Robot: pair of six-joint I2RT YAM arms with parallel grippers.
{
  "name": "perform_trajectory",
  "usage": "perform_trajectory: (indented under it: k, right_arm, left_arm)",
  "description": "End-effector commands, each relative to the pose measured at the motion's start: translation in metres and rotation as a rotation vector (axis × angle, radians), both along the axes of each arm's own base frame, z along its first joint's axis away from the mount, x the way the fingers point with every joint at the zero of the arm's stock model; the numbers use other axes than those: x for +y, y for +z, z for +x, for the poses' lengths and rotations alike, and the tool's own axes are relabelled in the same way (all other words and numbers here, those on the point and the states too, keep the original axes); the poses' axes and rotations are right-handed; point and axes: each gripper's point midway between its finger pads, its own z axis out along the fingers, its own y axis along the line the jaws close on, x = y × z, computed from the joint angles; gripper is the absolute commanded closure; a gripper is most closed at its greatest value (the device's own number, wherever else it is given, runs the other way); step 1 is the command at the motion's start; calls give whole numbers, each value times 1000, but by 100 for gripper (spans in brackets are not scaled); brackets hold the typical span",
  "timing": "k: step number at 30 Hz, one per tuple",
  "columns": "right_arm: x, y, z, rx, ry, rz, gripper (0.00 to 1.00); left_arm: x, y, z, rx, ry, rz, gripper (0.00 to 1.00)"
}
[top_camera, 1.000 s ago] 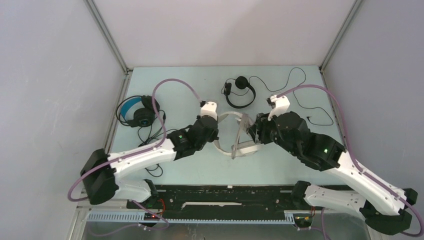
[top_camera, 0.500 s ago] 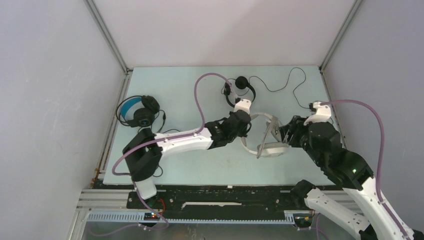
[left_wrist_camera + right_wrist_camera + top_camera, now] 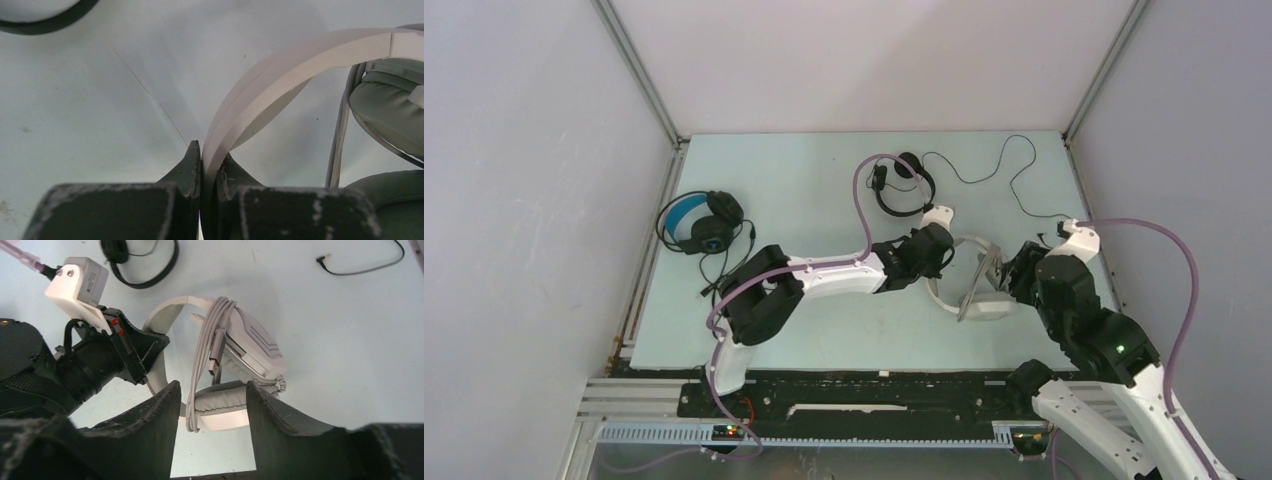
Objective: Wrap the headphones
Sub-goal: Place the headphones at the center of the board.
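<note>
The white headphones [image 3: 972, 288] lie right of the table's middle, their grey cable [image 3: 212, 335] looped in a bundle round the ear cups. My left gripper [image 3: 938, 264] is shut on the white headband [image 3: 280, 70], pinched thin between its jaws [image 3: 207, 152]. From the right, my right gripper [image 3: 211, 390] faces the grey ear cushion [image 3: 225, 400]; it is open, and a gap shows only on the left, by the cable. The small black headphones [image 3: 904, 185] lie behind, with their cable trailing right. At the far left sit the black headphones with blue lining [image 3: 699, 222].
The thin black cable [image 3: 1004, 165] of the small headset snakes over the back right of the table, its plug [image 3: 322, 260] near my right arm. Metal frame posts and grey walls close in the left, right and back edges.
Both arms have carried the white headphones to the right. The left arm has stretched out across the table, and the right gripper's jaws have opened a little wider.
</note>
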Motion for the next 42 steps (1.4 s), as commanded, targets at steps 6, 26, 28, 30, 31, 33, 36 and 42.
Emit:
perform_trajectory:
  k: [6,26,28,30,31,33,36,42]
  right_arm:
    - [2,-18,38,48,-38,25,42]
    - [-4,-94,66,252,-17,139,51]
    - [-7,-100,65,268,-32,139,52]
    - [-11,-106,64,280,-46,127,53]
    - [-13,-108,64,289,-53,119,54]
    - [-16,-112,63,300,-59,107,56]
    - [-16,-115,63,305,-58,108,65]
    - [-17,-123,60,323,-62,98,74]
  left_arm:
    - [-37,34,4,-8,-16,-172,100]
    - [-51,20,7,8,-43,-154,100]
    - [-54,19,8,11,-47,-155,100]
    - [-56,18,8,14,-52,-157,100]
    - [-57,18,8,15,-55,-160,100]
    - [-60,18,8,17,-60,-161,100]
    - [-63,16,8,19,-67,-158,98]
    - [-68,20,6,29,-87,-171,89]
